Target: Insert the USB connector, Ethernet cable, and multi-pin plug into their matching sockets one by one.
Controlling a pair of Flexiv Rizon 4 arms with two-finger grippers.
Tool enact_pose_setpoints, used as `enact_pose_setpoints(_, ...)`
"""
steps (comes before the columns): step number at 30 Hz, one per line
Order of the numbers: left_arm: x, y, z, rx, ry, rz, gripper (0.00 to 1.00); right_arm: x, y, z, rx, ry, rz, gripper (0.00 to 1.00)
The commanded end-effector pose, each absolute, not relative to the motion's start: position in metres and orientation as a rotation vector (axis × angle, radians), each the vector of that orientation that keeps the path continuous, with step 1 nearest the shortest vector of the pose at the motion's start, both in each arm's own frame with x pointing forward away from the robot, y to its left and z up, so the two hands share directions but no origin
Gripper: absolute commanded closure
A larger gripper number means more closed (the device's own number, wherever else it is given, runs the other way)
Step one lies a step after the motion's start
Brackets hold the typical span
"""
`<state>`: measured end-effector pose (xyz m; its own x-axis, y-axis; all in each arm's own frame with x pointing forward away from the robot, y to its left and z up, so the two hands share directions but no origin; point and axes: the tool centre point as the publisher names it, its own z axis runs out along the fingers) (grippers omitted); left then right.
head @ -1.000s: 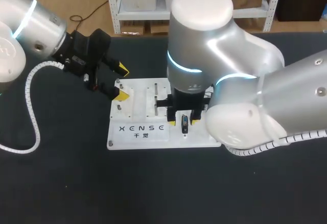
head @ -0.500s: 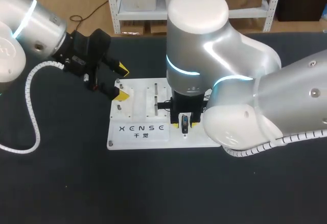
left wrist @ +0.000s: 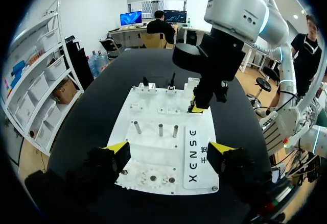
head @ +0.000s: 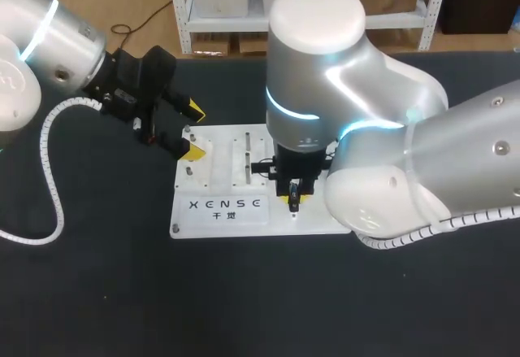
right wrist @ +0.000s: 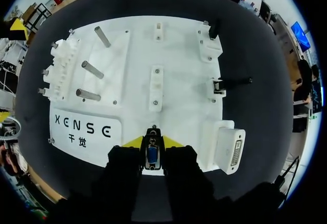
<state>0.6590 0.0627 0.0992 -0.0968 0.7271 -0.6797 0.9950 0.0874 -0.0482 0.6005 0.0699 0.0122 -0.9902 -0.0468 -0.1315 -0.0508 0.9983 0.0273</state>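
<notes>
Matt white plastic board (right wrist: 179, 112); bare metal pegs (right wrist: 92, 70); multi-pin plug (right wrist: 152, 155) with metallic shell; matt black table (head: 244, 308).

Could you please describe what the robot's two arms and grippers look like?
The left arm and right arm are rounded silver-white shells with glowing light-blue rings at the joints and a white coiled cable alongside. The left gripper and right gripper are black, each with two bright yellow fingertips.

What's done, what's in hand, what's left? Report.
Done, it seems: two black connectors sit in white blocks along the board's edge. In hand: the right gripper is shut on the multi-pin plug. To do: the white socket block beside that gripper shows an empty face. The left gripper is open, holding nothing.
</notes>
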Motion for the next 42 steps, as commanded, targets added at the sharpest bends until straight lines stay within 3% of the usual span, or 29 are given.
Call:
enact_pose_setpoints(1,0.660,0.062,0.099,1.694,1.883,-0.716,0.00,0.598,0.067,0.024,-0.075,2.977,0.043,1.00)
enact_pose_setpoints(18,0.660,0.062,0.099,1.694,1.883,-0.716,0.00,0.592,0.024,0.074,-0.017,2.870,0.018,1.00)
enact_pose_setpoints(42,0.660,0.062,0.099,1.694,1.883,-0.716,0.00,0.596,-0.009,0.062,0.057,2.864,-0.064,1.00)
